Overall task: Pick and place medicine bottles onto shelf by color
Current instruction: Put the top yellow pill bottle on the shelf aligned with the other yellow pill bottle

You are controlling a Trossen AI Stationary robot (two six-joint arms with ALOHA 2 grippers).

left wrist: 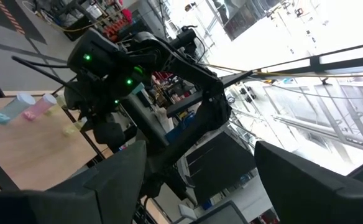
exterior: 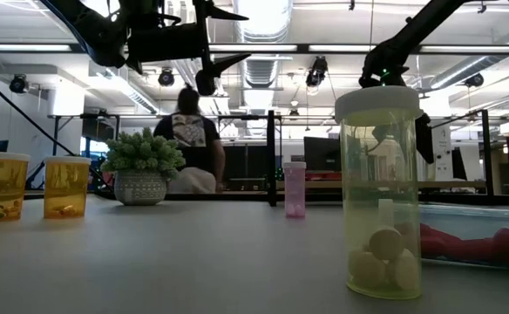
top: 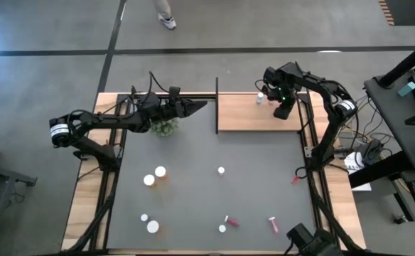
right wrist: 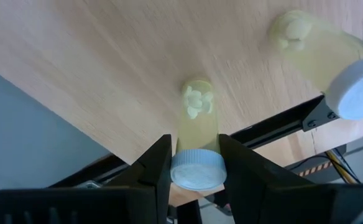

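Note:
The shelf [top: 246,114], a light wooden board edged with black rods, lies at the table's far right. My right gripper [right wrist: 195,143] points down over the shelf's right part, shut on a small yellow-green bottle [right wrist: 197,118]. A second yellow-green bottle [right wrist: 315,50] stands close beside it. A blue bottle [left wrist: 9,111] and a pink one [left wrist: 38,104] stand farther along the board. My left gripper [top: 197,107] hangs open in the air over the plant, with nothing between its fingers. My right gripper pinches the yellow-green bottle at its upper end, by the white cap [right wrist: 197,171], between its two fingers. The fingers come from above, pointing steeply down. The bottle stays upright with its bottom [right wrist: 197,99] at the board; whether it rests there I cannot tell.
On the dark tabletop are two orange bottles [top: 155,176], several white-capped small ones [top: 153,227], red ones [top: 231,221] and a pink one [top: 273,224]. A potted plant [top: 165,126] stands below my left gripper. A yellow-green bottle [exterior: 381,192] stands near the low camera. A person [exterior: 189,131] stands behind.

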